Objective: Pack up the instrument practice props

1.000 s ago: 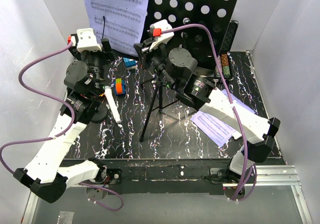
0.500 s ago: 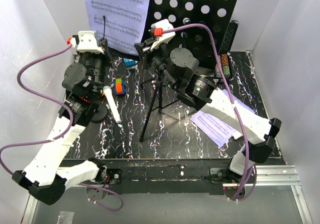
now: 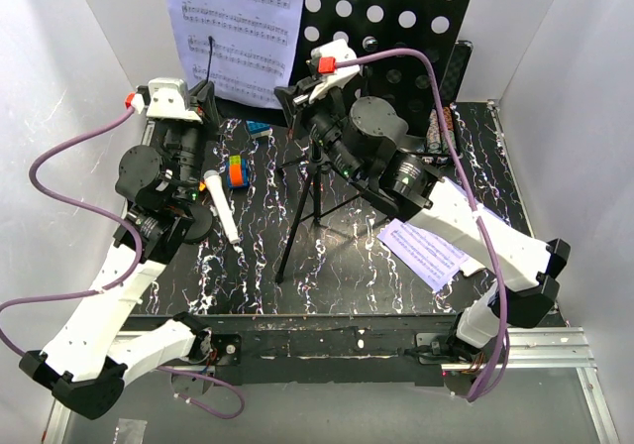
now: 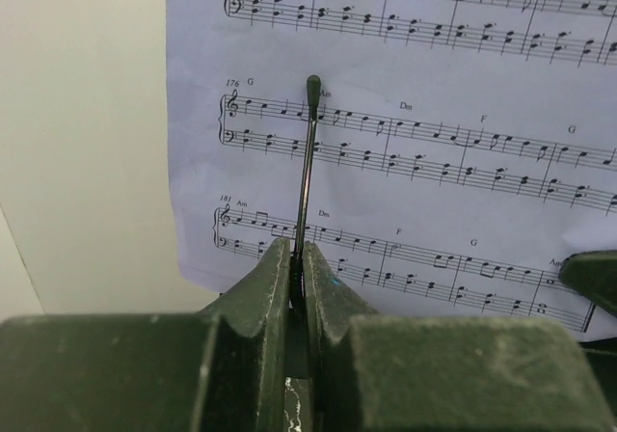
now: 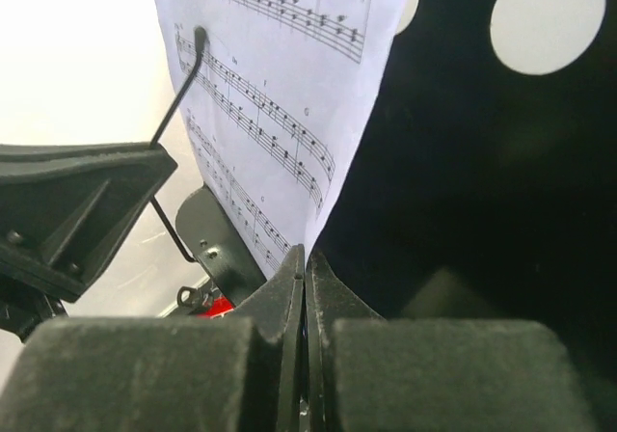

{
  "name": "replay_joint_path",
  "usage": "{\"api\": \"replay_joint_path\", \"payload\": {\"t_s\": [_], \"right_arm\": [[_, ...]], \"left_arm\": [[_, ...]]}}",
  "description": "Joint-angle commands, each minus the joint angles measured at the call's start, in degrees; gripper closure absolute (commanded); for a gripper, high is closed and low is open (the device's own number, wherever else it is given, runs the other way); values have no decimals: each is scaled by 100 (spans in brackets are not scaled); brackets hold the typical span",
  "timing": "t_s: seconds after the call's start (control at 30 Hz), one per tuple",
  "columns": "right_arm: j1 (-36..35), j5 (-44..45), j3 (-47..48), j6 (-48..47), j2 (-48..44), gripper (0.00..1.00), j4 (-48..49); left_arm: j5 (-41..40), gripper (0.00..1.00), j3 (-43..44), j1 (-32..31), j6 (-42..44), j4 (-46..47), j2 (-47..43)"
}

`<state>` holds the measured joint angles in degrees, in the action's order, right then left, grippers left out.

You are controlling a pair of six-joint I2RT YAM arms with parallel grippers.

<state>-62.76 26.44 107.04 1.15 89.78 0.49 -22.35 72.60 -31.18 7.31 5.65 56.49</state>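
Observation:
The music stand's black hole-punched desk (image 3: 396,23) stands at the back on its tripod (image 3: 305,211). A white sheet-music page (image 3: 238,28) leans on its left half. My left gripper (image 3: 209,105) is shut on the stand's thin black wire page holder (image 4: 307,162), which lies across the page (image 4: 434,162). My right gripper (image 3: 295,117) is shut at the page's lower right corner (image 5: 289,114), against the dark desk (image 5: 482,210). The microphone (image 3: 220,206) lies on the table by the left arm. A second printed page (image 3: 436,251) lies flat at the right.
Colourful toy blocks (image 3: 236,171) and a blue one (image 3: 258,127) sit under the stand's left side. A case of poker chips (image 3: 446,127) stands at the back right. White walls close in the marbled black table (image 3: 337,276) on three sides.
My left gripper has shut on the wire page holder and shifted a little right. The right arm has moved slightly right and up, and the page has shifted with it.

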Motion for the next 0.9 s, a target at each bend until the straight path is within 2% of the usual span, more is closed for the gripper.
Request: {"api": "replay_joint_path", "payload": {"t_s": [0.0, 0.47, 0.8, 0.83, 0.87], "right_arm": [[-34, 98, -131, -9, -434, 99, 188], [-34, 231, -1018, 105, -1611, 99, -40], [-43, -462, -1607, 597, -3061, 99, -1533], [-52, -603, -1730, 632, -3202, 99, -1656], [-43, -779, -1835, 650, -3386, 99, -1814]], "left_arm": [[204, 100, 62, 42, 130, 481, -235], [231, 100, -88, 50, 51, 718, -375], [21, 100, -88, 42, 42, 648, -270], [-23, 95, -88, 42, 51, 613, -244], [-50, 84, -79, 42, 51, 561, -244]]}}
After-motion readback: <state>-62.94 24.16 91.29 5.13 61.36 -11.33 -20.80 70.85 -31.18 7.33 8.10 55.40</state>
